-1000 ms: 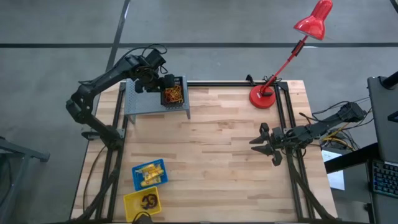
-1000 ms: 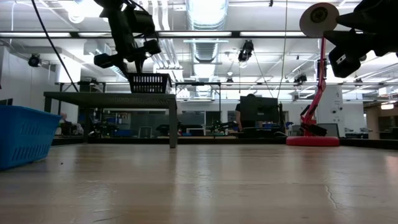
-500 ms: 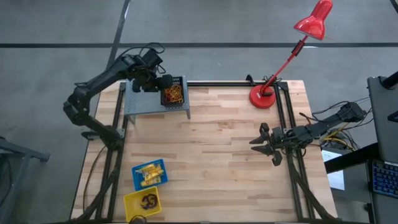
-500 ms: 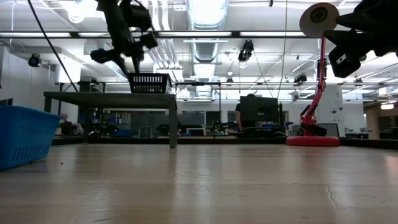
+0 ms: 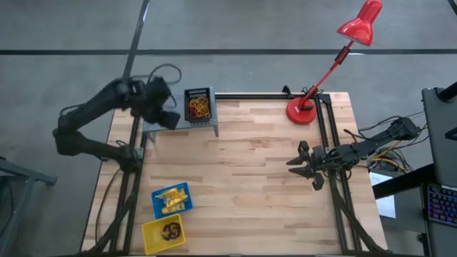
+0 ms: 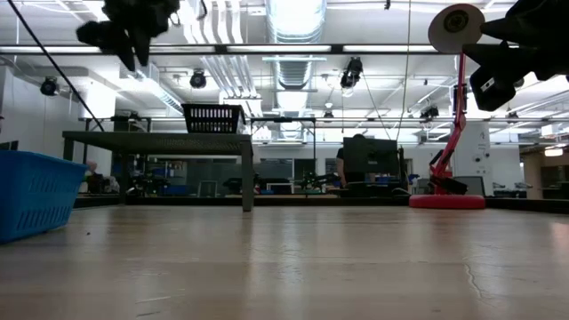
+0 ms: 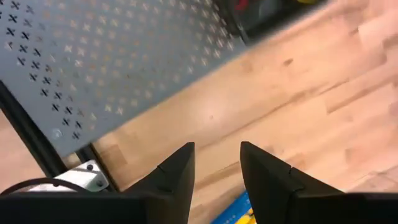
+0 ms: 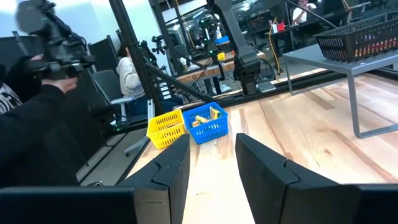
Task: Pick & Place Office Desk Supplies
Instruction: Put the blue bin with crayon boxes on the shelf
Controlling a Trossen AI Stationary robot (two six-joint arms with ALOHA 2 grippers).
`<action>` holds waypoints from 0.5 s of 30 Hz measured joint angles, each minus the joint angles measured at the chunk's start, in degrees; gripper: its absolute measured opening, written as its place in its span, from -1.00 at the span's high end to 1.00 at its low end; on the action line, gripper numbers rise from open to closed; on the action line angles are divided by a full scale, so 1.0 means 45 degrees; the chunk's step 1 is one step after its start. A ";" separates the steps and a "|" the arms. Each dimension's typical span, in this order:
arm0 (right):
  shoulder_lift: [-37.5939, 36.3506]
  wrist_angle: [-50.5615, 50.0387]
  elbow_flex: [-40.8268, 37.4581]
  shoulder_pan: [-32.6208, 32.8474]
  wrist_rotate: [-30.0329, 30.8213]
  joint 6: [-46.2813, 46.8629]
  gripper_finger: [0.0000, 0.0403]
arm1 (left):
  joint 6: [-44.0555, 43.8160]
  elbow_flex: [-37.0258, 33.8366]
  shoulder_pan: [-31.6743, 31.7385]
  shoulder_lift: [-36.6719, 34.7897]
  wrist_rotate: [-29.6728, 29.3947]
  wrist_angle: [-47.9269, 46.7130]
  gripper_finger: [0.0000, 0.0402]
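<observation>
Left gripper (image 5: 166,114): hangs in the air above the far left corner of the counter, over the left end of the grey perforated shelf; the fingers (image 7: 177,174) stand parted with only a gap between them and nothing held.
Right gripper (image 5: 300,163): waits well above the right side of the counter, pointing toward the middle; its fingers (image 8: 171,171) are apart and empty.
Counter (image 5: 257,178): pale wooden planks, with black frame rails along the edges.
Grey perforated shelf (image 5: 168,123): a raised metal stand on thin legs at the far left of the counter, seen in the low view as a small table.
Black bin (image 5: 198,106): sits on the right end of the shelf, apart from the left gripper.
Rubber-band loops (image 5: 199,108): red, orange and yellow, piled inside the black bin.
Blue bin (image 5: 173,199): on the counter near the front left corner, tilted a little.
Yellow tubes (image 5: 171,200): lie in the blue bin.
Yellow bin (image 5: 163,232): just in front of the blue bin, at the counter's front edge.
Dark rings (image 5: 170,230): a small cluster in the yellow bin; single colours cannot be told.
Lamp (image 5: 303,111): red round base at the far right of the counter, arm leaning out past the edge to its shade.
Person (image 8: 129,71): seated in the room beyond the counter, seen in the right wrist view.
</observation>
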 joint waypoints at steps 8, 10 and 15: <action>0.0002 0.0001 0.0000 0.0003 -0.0002 0.0000 0.43 | -0.2331 -0.1746 -0.5625 -0.0955 -0.1543 0.0269 0.32; 0.0000 0.0001 0.0000 -0.0001 0.0000 0.0000 0.43 | -0.3309 -0.2251 -0.6865 -0.0919 -0.1543 0.0581 0.32; 0.0000 0.0003 0.0000 0.0003 0.0000 0.0000 0.43 | -0.4656 -0.3953 -0.9754 -0.0926 -0.1573 0.2579 0.32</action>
